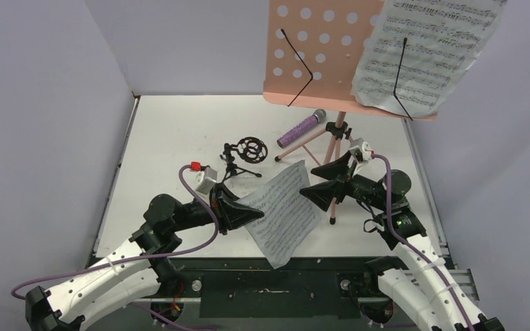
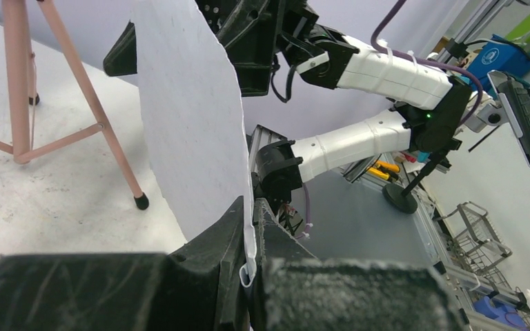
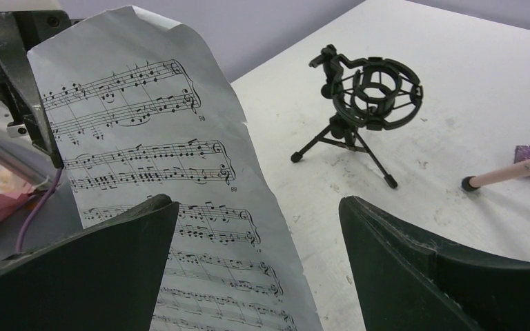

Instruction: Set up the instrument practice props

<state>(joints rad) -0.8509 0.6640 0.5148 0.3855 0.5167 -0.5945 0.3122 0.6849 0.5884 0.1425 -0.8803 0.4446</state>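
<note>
White arms point(image 1: 103, 279), black tools point(image 1: 254, 214) point(image 1: 308, 192), purple cables point(image 1: 212, 222)

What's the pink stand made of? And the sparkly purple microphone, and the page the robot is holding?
The pink music stand looks like painted metal or hard plastic: a flat, smooth sheet with round holes. The purple microphone has a glittery coat, probably over plastic. The sheet-music page is thin paper: it bends and curls where the left tool pinches it.

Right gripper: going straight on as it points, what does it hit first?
Most likely the white printed sheet-music page pinched by the left gripper: it stands just beyond the open fingers of the right gripper, across most of their gap. The small black tripod mic stand lies farther back. Depth is unclear.
</note>
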